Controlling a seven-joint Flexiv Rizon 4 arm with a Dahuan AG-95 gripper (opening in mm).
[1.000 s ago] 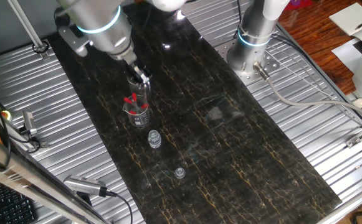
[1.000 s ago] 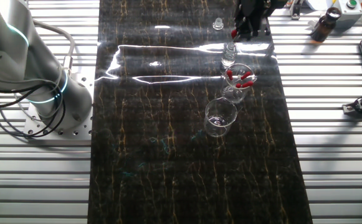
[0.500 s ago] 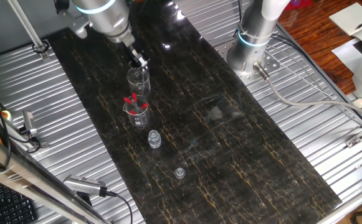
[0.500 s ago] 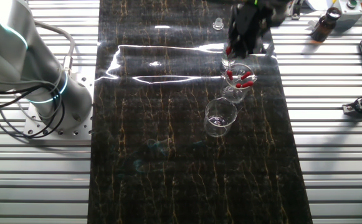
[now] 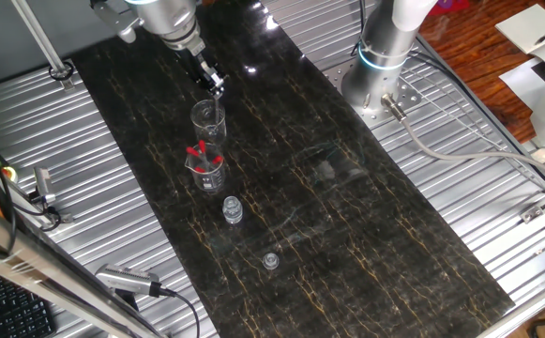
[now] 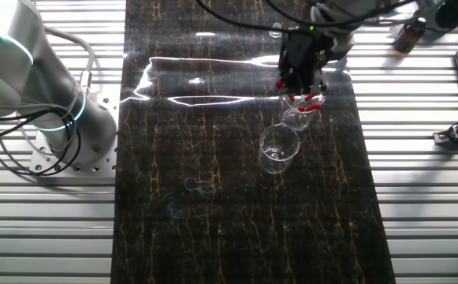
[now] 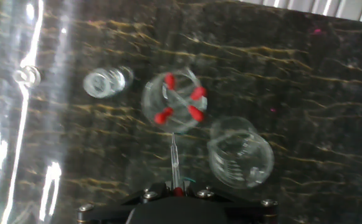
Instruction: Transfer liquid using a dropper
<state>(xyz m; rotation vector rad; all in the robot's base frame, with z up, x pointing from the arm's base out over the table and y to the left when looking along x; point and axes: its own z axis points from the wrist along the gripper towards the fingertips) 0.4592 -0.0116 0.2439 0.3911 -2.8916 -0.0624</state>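
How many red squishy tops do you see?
5. Four red rubber tops sit on droppers standing in the middle clear glass beaker. A fifth shows as a red speck at the pincer holding a slim clear dropper.

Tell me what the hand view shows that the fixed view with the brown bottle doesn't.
Only the hand view shows the slim glass tube of the dropper sticking out of the claw and the clear vial. Only the fixed view shows the brown bottle and the second arm's base. Both show the beaker of red-topped droppers and the second beaker beside it.
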